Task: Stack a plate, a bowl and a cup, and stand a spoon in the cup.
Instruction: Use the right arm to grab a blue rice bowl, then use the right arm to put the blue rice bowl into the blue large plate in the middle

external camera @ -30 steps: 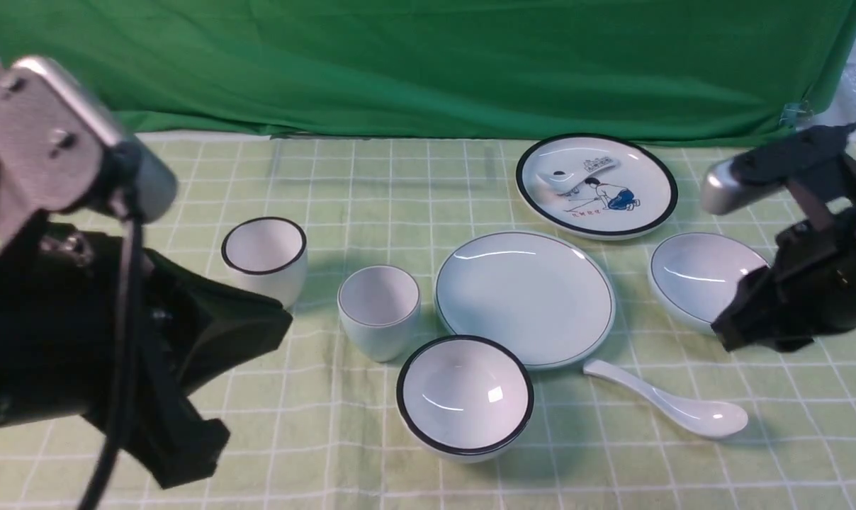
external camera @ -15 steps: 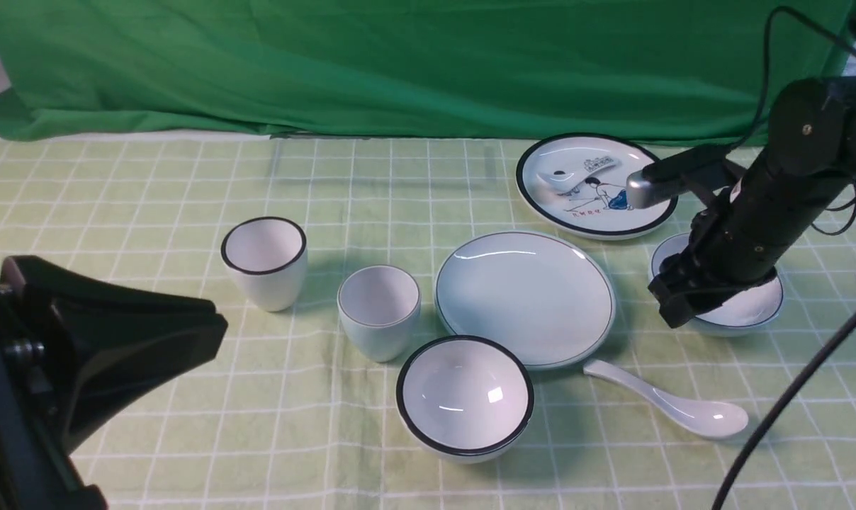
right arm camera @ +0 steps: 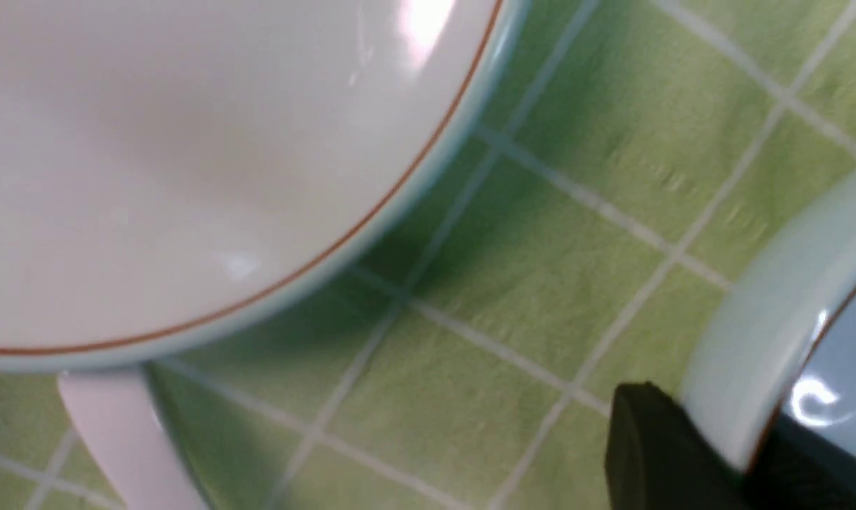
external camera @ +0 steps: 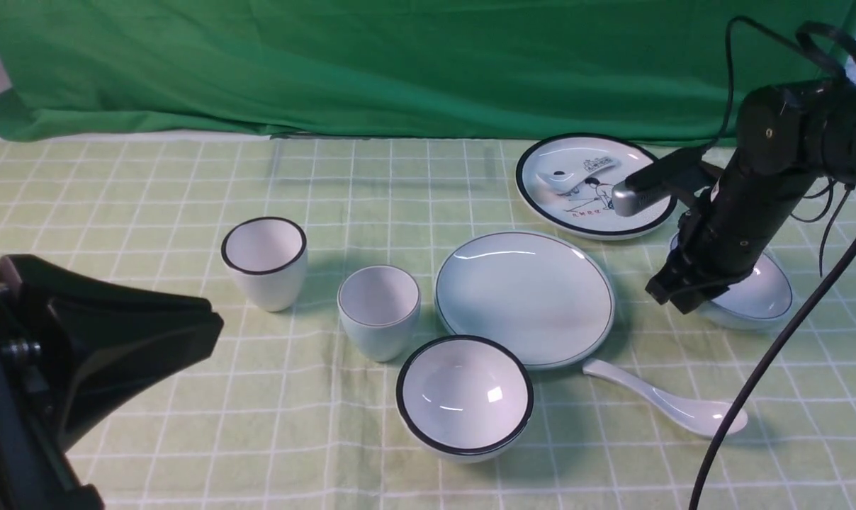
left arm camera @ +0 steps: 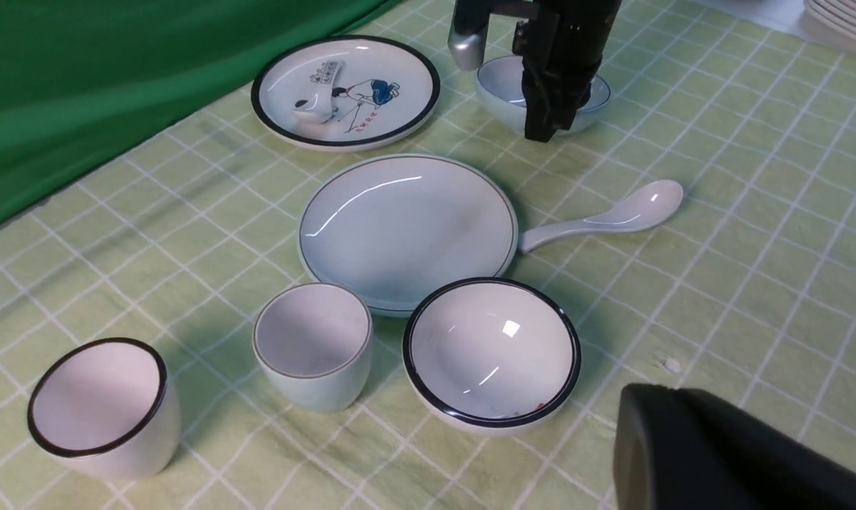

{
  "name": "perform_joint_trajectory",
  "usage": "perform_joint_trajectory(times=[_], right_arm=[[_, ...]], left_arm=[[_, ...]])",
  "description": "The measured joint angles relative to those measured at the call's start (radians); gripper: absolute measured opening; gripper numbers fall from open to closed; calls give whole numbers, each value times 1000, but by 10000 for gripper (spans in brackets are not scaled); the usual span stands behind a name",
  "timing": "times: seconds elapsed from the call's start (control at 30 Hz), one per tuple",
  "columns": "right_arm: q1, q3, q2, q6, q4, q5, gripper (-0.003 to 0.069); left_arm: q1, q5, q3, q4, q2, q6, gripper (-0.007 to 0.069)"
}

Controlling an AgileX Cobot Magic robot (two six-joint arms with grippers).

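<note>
- Now the right claw pinches the bowl by its plate-side rim; the bowl is tilted.
- Bowl is right of the plate, apart from it.
- Spoon lies on the table, handle tip at the plate's near rim.
- Cup stands upright just left of the plate.
- Left claw is at the near left; its fingers are pressed together.

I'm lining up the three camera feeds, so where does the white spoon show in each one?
Front view: spoon lies right of the plate, handle end at its near rim.
Left wrist view: whole spoon, handle end at the plate rim.
Right wrist view: only its handle, beside the plate rim.
Shared landmark: the plate.
</note>
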Motion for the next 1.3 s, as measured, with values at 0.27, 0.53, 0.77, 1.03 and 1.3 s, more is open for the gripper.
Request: perform_joint_trajectory(times=[0.27, 0.53, 0.77, 1.03, 1.3], right_arm=[[243, -89, -80, 40, 16, 19, 80], [354, -100, -9, 54, 22, -66, 80], [357, -100, 28, 72, 22, -79, 80], [357, -100, 42, 76, 22, -73, 91], [358, -100, 42, 96, 22, -102, 261]], left_arm=[[0, 0, 0, 21, 0, 0, 16], [0, 0, 0, 37, 0, 7, 16], [0, -10, 0, 37, 0, 7, 16], [0, -24, 0, 37, 0, 7, 16], [0, -26, 0, 39, 0, 7, 16]])
